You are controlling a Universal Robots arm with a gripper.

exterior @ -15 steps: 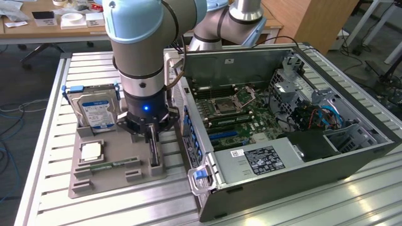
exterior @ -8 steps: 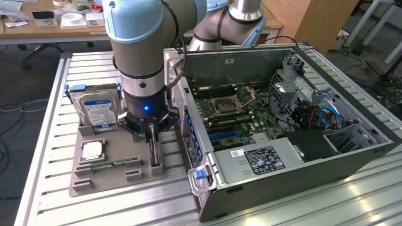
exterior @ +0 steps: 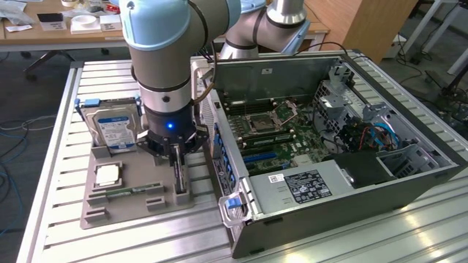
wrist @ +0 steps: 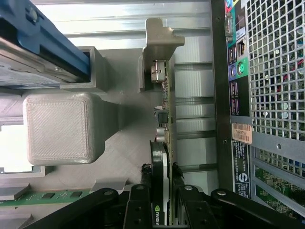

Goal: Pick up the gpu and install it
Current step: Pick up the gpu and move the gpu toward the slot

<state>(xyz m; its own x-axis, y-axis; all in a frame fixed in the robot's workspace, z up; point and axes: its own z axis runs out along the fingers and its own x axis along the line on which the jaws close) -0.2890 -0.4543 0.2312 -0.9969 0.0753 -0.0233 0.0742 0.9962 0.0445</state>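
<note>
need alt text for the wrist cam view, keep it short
The gripper is closed on the gpu, a thin card standing on edge in a grey printed holder. Next to the card is the ported, mesh-covered back of a computer case. The holder also carries a grey square block, a blue-railed hard drive and a green memory stick.

The arm [exterior: 164, 71] reaches straight down, wrist vertical, its gripper [exterior: 177, 156] lowered with both fingers [wrist: 143, 200] pressed against the gpu [wrist: 167, 119].

Ribbed aluminium surface [exterior: 365, 241], grey floor [exterior: 33, 90] with loose cables [exterior: 13, 131] alongside, wooden desk [exterior: 44, 37] and cabinet [exterior: 365, 22] past its far edge.
</note>
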